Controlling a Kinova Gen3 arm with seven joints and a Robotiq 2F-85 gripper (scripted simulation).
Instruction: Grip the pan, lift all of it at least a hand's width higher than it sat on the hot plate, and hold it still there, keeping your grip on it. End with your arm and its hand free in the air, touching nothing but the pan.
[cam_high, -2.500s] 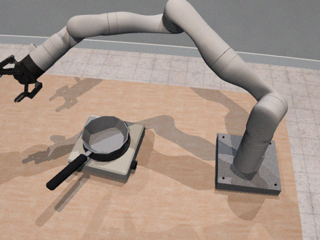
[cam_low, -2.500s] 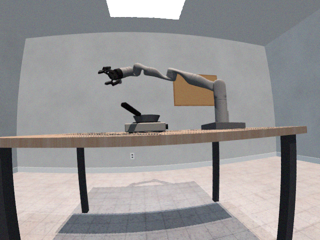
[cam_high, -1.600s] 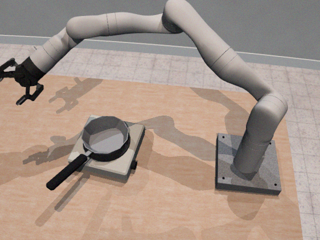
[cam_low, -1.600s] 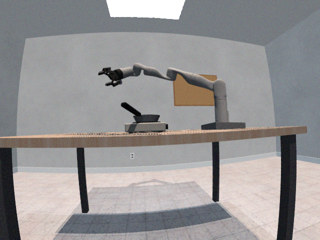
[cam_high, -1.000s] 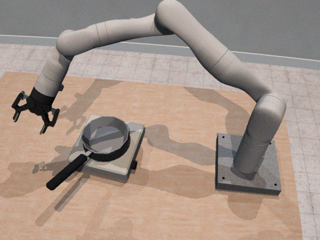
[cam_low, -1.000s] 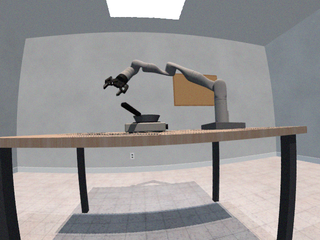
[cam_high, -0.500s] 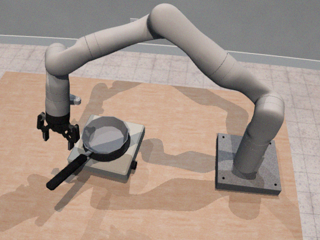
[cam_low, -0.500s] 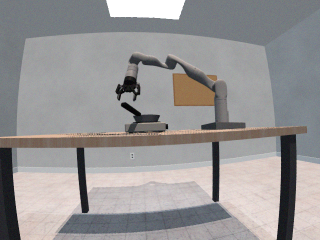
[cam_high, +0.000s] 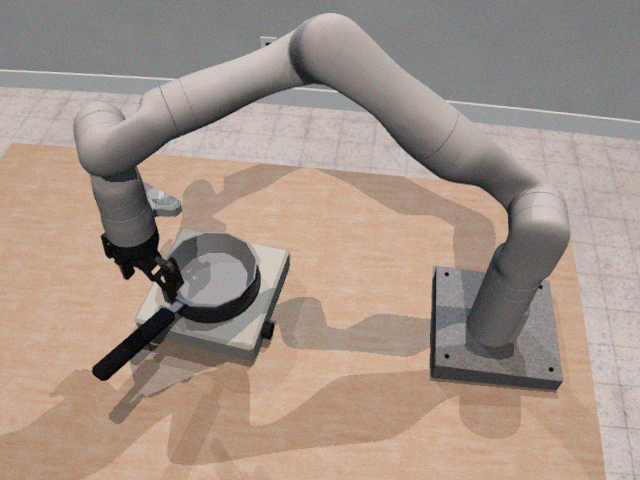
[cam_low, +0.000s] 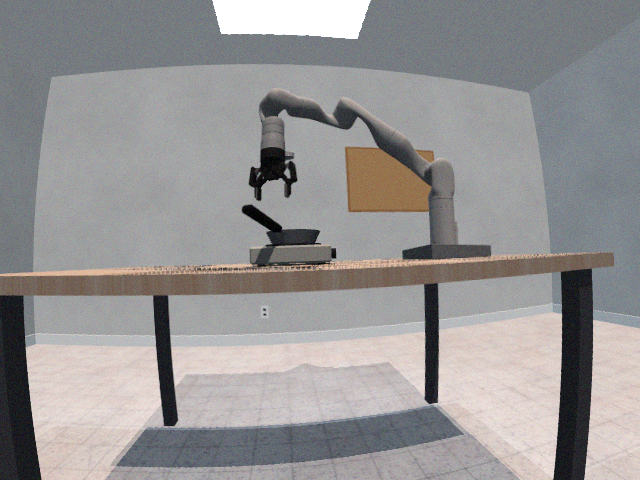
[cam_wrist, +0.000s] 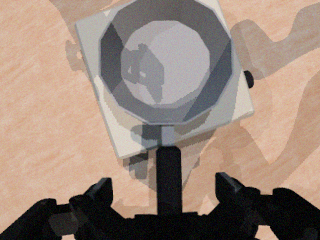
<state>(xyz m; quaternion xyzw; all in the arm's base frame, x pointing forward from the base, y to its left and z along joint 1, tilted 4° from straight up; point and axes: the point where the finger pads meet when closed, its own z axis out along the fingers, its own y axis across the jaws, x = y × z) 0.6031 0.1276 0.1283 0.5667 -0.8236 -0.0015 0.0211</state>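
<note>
A dark grey pan (cam_high: 219, 268) (cam_low: 293, 236) (cam_wrist: 167, 56) sits on the white square hot plate (cam_high: 271, 260) (cam_low: 289, 254) (cam_wrist: 242, 103). Its black handle (cam_high: 133, 343) (cam_low: 261, 218) (cam_wrist: 168, 176) sticks out past the plate's edge and slopes upward. My gripper (cam_high: 149, 281) (cam_low: 272, 195) (cam_wrist: 164, 186) is open and empty. It points straight down and hangs above the handle, near where the handle meets the pan, with a clear gap below the fingertips. In the wrist view the handle runs between the two fingers.
The hot plate stands on a wooden table (cam_high: 361, 242) (cam_low: 310, 279) (cam_wrist: 40, 127). It has a small black knob (cam_high: 267, 329) (cam_wrist: 248, 79) on one side. The arm's grey base plate (cam_high: 449, 320) (cam_low: 447, 251) stands to the right of it.
</note>
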